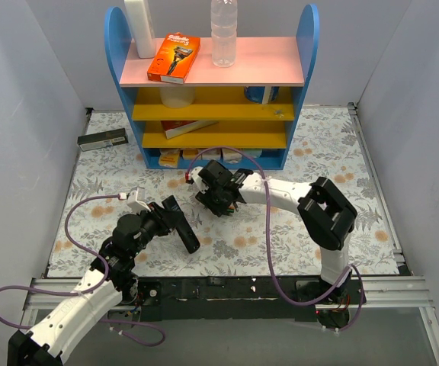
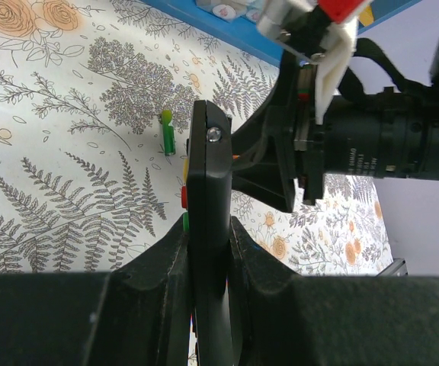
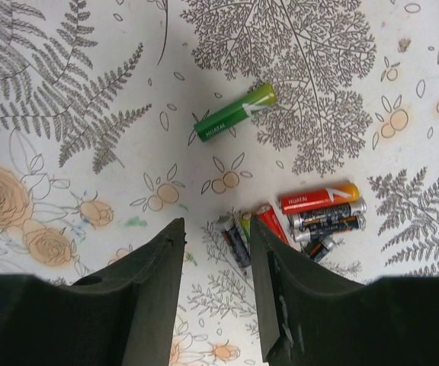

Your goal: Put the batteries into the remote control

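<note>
**Remote clamped in the left fingers, right fingers partly open over the batteries**

The left fingers point(image 2: 208, 263) are closed tight on the remote control point(image 2: 208, 175). They hold it edge-on above the worktop point(image 1: 318, 152), out in front of the left end of the blue shelf unit point(image 1: 307, 46) and well apart from it. From this edge-on angle I cannot tell whether its battery bay is open or holds anything.

The right fingers point(image 3: 216, 229) are partly open and grip nothing. They hang close before the middle of the shelf unit. The batteries point(image 3: 318, 213) lie under them in a loose red, green and dark cluster, and some sit just beside one fingertip. A single green battery point(image 3: 235, 113) lies on the worktop apart from the cluster.

The shelf unit is loaded:
- **Pink top:** an orange razor pack point(image 1: 174, 59), a clear bottle point(image 1: 223, 30) and a tall white container point(image 1: 139, 27).
- **Upper yellow shelf:** a white cup point(image 1: 177, 97) and a blue-and-white item point(image 1: 262, 94).
- **Lower yellow shelf:** a flat red-and-white box point(image 1: 189, 128).
- **Bottom bay:** small packets point(image 1: 204, 156).

A dark oblong box point(image 1: 103, 139) lies on the worktop just left of the shelf unit.
</note>
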`<state>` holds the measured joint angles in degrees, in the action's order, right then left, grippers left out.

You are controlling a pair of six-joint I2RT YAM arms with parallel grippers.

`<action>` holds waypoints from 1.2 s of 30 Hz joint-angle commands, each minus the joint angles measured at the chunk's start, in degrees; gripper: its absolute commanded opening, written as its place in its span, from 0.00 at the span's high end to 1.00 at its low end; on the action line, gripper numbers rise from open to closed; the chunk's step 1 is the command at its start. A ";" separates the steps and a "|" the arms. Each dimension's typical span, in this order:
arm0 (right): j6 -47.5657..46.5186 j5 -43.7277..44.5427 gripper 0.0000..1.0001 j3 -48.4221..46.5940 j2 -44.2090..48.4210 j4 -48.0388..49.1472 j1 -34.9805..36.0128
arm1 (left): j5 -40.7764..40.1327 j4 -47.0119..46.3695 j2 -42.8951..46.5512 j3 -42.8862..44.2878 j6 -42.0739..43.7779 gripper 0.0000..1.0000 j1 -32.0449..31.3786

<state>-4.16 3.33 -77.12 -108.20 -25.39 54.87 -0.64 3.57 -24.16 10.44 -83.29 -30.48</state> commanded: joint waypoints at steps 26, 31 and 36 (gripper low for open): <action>-2.34 -0.34 0.67 -5.50 -6.41 -2.82 -0.29 | -0.67 1.08 0.96 2.31 0.93 1.00 0.16; -2.78 -0.52 0.68 -4.71 -6.23 -3.00 -0.29 | -0.67 0.91 0.78 2.22 0.93 1.00 0.24; -3.31 -0.70 0.68 -4.00 -5.88 -3.35 -0.29 | -0.50 0.91 0.78 2.13 0.93 1.00 0.16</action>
<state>-6.39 2.83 -80.99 -114.41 -27.46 54.76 -0.95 4.97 -23.53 10.44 -83.11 -30.48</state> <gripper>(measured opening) 0.325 0.172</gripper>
